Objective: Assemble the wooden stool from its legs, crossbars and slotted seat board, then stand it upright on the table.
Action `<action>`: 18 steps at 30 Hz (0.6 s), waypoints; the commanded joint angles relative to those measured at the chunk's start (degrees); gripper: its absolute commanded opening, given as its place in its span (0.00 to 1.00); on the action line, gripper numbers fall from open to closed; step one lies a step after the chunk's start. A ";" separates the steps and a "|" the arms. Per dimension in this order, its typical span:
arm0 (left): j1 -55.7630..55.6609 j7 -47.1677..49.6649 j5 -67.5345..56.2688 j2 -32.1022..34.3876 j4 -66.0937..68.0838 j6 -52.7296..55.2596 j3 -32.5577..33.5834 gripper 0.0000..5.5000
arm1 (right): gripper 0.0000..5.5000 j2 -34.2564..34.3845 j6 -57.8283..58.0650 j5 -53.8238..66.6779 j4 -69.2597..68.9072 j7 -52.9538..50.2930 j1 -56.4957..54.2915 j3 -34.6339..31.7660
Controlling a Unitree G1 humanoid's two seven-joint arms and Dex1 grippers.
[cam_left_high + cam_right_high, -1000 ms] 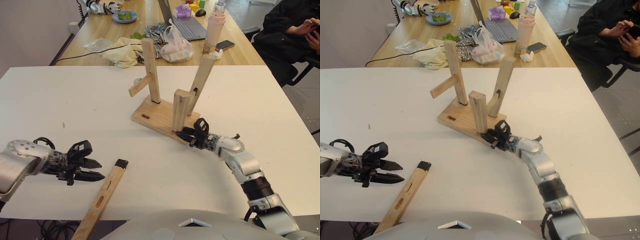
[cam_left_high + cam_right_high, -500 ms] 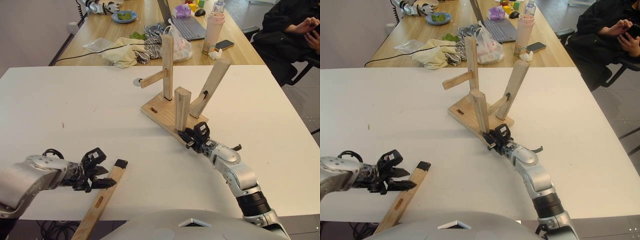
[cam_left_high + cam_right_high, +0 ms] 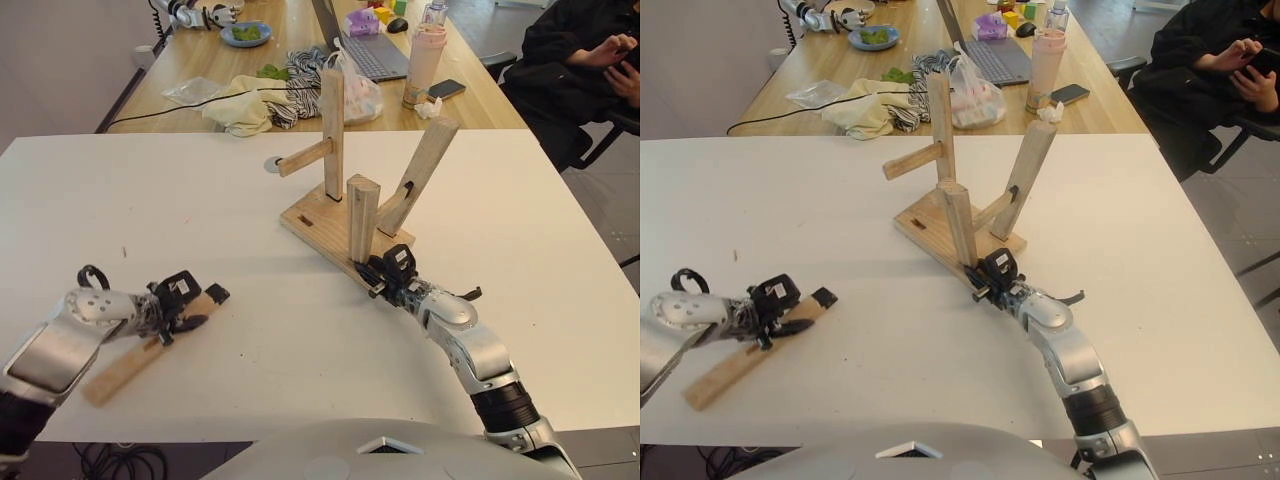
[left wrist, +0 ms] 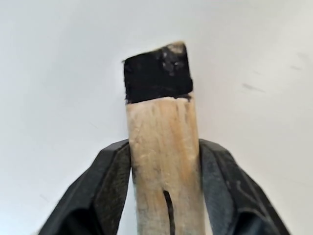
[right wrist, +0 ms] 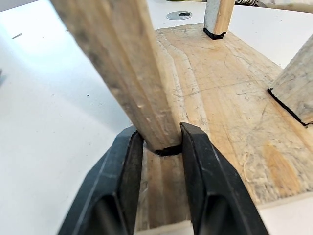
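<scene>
Left gripper (image 3: pixel 180 312): closed on the loose leg (image 3: pixel 135 350), both fingers flat against its sides just behind the black tip; the leg lies near the front left of the table (image 3: pixel 200 220), well apart from the board.
Right gripper (image 5: pixel 161 142): pinched on the foot of the nearest upright leg (image 3: pixel 363 215), right where it meets the seat board (image 3: pixel 318 228).
Board: flat at mid-table, three legs standing in it, one tilted (image 3: pixel 425 165); a crossbar (image 3: pixel 305 157) juts from the far leg (image 3: pixel 333 120).
Doing it well: we would lift with a firm grip, aim the black tip squarely at the empty slot (image 3: pixel 306 220), and brace the board against sliding.
Hard to tell: how deep each leg sits, and whether the loose leg touches the table.
</scene>
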 commanded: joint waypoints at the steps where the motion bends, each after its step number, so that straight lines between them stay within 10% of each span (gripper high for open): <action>1: -7.12 -6.85 12.36 -5.59 19.18 -17.02 -12.95 0.36 | 0.20 0.02 3.30 -2.30 7.79 3.29 -2.37 3.54; 9: -11.95 -16.63 12.71 -10.53 24.87 -31.92 -14.04 0.48 | 0.35 -4.58 3.18 -0.94 11.12 13.93 -10.79 2.52; 18: -10.56 -19.84 -2.72 -6.45 7.97 -17.50 1.82 0.57 | 0.42 -10.45 4.93 -0.38 11.33 20.30 -11.47 -0.48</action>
